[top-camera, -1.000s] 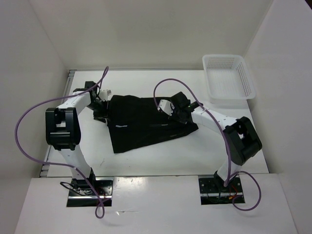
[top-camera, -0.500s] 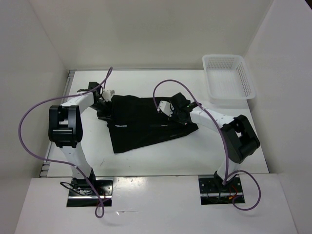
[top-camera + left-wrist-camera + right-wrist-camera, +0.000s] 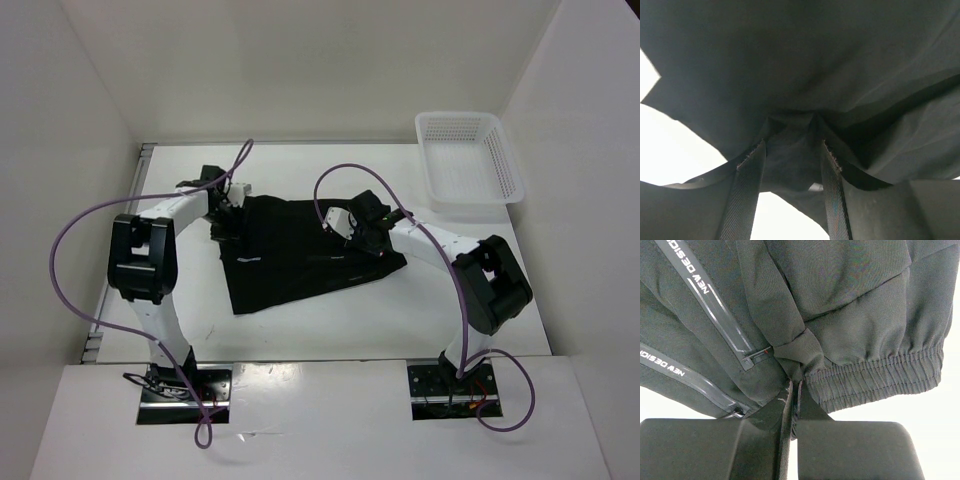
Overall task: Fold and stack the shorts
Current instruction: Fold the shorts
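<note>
The black shorts [image 3: 300, 258] lie spread on the white table in the middle of the top view. My left gripper [image 3: 228, 205] is at their far left corner. In the left wrist view it [image 3: 792, 145] is closing on the shorts [image 3: 800, 60], not yet gripping them, jaws partly apart. My right gripper [image 3: 352, 232] is at the shorts' right side. In the right wrist view it [image 3: 796, 382] is shut tight on a fold of the shorts [image 3: 850, 300] next to the elastic waistband [image 3: 880, 375].
A white plastic mesh basket [image 3: 468, 160] stands at the back right corner. White walls close in the table on the left, back and right. Purple cables loop above both arms.
My left gripper has moved right and a little farther back. My right gripper has barely moved.
</note>
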{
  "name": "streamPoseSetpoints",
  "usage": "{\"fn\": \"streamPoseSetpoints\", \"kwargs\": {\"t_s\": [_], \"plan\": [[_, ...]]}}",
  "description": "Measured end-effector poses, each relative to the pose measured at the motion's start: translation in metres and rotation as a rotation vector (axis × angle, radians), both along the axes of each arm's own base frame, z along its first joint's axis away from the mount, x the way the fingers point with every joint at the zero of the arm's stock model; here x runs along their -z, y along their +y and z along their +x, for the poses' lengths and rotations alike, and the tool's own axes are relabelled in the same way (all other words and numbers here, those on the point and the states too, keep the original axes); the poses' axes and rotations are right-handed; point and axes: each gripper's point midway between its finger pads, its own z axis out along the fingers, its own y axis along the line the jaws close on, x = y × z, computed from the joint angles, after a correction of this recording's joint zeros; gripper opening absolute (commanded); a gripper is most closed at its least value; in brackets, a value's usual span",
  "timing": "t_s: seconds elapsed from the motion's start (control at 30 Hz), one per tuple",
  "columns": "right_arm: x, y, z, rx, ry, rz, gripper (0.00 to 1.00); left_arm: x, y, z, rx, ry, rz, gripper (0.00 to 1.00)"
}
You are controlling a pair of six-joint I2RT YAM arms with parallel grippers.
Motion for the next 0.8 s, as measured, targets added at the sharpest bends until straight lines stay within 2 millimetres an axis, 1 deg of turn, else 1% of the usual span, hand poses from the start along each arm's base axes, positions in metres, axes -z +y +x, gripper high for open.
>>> {"fn": "streamPoseSetpoints", "kwargs": {"t_s": [0.07,0.1,0.17,0.2,0.27,0.33,0.5,0.6,0.7,0.8], "plan": [[0.0,0.0,0.0,-0.001,0.0,0.0,0.0,0.006,-0.004,-0.005,0.013,0.017,0.006,0.49],[0.0,0.0,0.0,-0.001,0.0,0.0,0.0,0.01,-0.005,-0.008,0.018,0.03,0.011,0.39],[0.0,0.0,0.0,0.0,0.0,0.0,0.0,0.013,-0.005,-0.009,0.015,0.037,0.015,0.27],[0.0,0.0,0.0,0.0,0.001,0.0,0.0,0.013,-0.005,-0.009,0.018,0.037,0.016,0.17],[0.0,0.0,0.0,-0.001,0.0,0.0,0.0,0.014,-0.003,-0.01,0.013,0.042,0.016,0.07],[0.0,0.0,0.0,-0.001,0.0,0.0,0.0,0.014,-0.003,-0.011,0.012,0.047,0.016,0.0],[0.0,0.0,0.001,0.002,-0.004,-0.001,0.0,0.012,0.002,-0.015,0.003,0.066,0.02,0.0],[0.0,-0.001,0.001,0.004,-0.007,-0.005,0.0,0.003,0.012,-0.009,-0.025,0.049,0.03,0.0],[-0.001,-0.002,0.0,0.005,-0.01,-0.003,0.0,-0.019,0.022,0.004,-0.051,-0.009,0.038,0.0],[-0.002,-0.004,-0.002,0.0,-0.017,-0.006,0.0,-0.051,0.025,0.014,-0.062,-0.086,0.035,0.0]]}}
